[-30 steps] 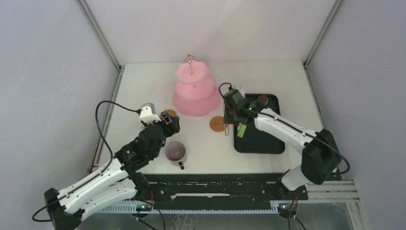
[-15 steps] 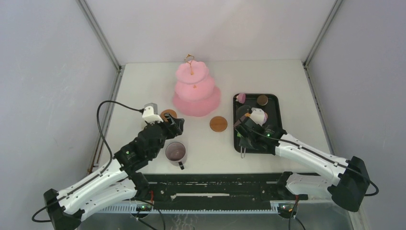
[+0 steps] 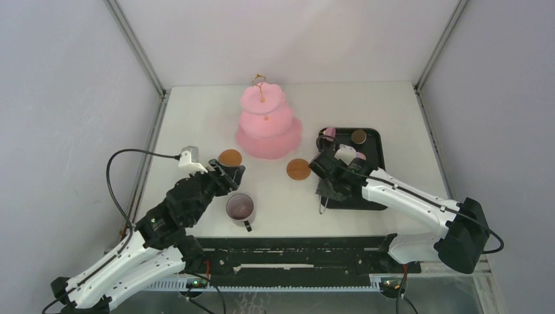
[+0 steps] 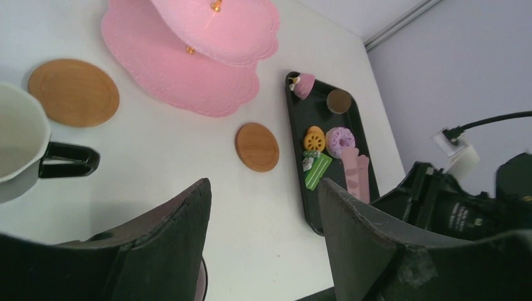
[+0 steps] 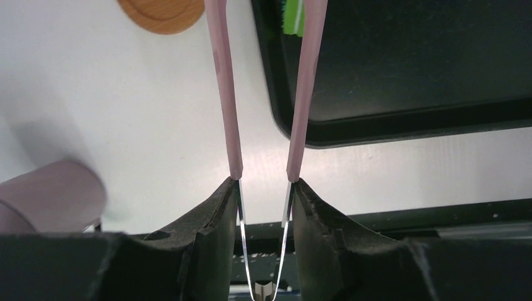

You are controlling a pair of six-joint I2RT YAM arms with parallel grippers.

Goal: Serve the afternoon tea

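Observation:
The pink three-tier cake stand (image 3: 265, 124) stands at the back centre, its tiers bare. One brown coaster (image 3: 230, 157) lies to its left and another (image 3: 298, 169) to its right. A pink mug (image 3: 240, 208) stands near the front. A second mug (image 4: 19, 150) with a black handle shows only in the left wrist view. Toy pastries lie on the black tray (image 3: 366, 196): a pink one (image 4: 303, 84), a purple donut (image 4: 340, 141) and a green one (image 4: 317, 169). My left gripper (image 3: 230, 173) is open and empty between the left coaster and the mug. My right gripper (image 5: 263, 182) is shut on the pink-tipped tongs (image 5: 223, 94) above the tray's near left corner.
The tongs' metal loop (image 3: 322, 206) sticks out towards the front edge. The dark rail (image 3: 294, 252) runs along the near edge. Grey walls close in the table on three sides. The right arm (image 4: 452, 200) shows at the right of the left wrist view.
My right gripper swung with the tongs from beside the stand back to the tray's near left corner. My left arm drew back a little to the left.

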